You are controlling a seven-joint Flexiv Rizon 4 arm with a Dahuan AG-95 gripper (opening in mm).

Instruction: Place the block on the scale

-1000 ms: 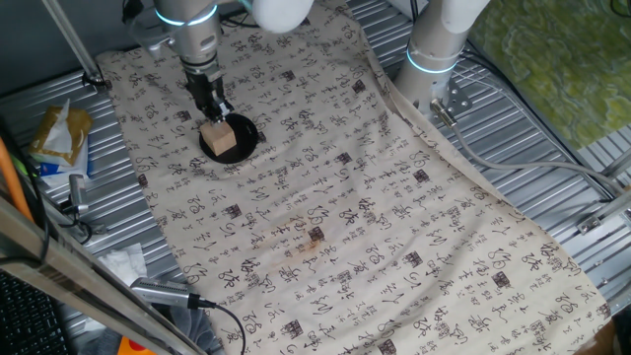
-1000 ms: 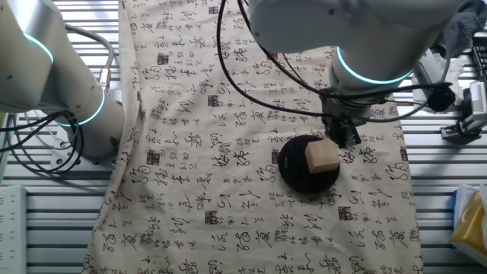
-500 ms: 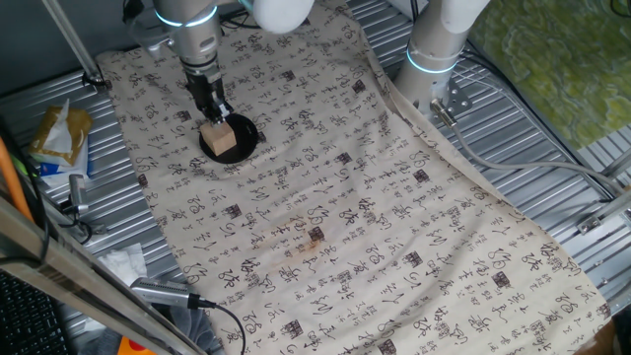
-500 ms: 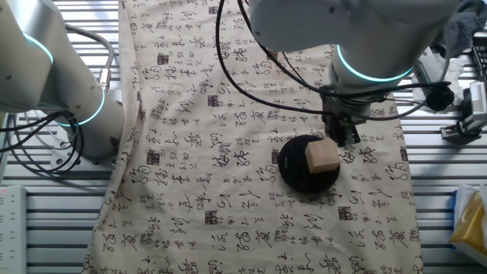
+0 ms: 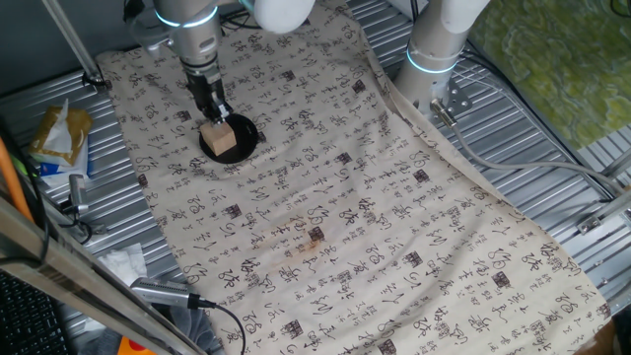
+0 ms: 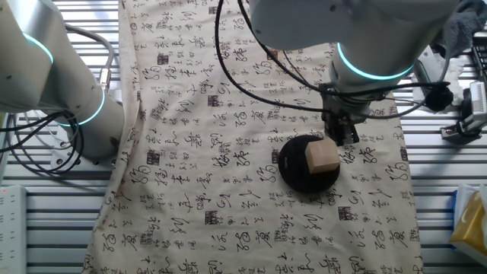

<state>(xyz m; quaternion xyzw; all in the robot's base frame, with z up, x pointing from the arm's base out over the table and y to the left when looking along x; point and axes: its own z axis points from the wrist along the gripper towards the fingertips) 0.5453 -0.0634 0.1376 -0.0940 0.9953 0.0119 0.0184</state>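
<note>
Gripper (image 5: 217,108), one: poised just above and behind the block, fingertips close over its far edge; whether the jaws are parted or closed cannot be told, but they are not touching the block. Block (image 5: 222,139), one: small pale tan wooden cube, plain faces, sitting upright on the scale, toward one edge of it. Scale (image 6: 298,169), one: flat round black disc, wider than the block, lying on the cloth. Cloth (image 5: 375,227), one: cream, printed with black characters, spread over the ribbed metal table (image 5: 532,128).
</note>
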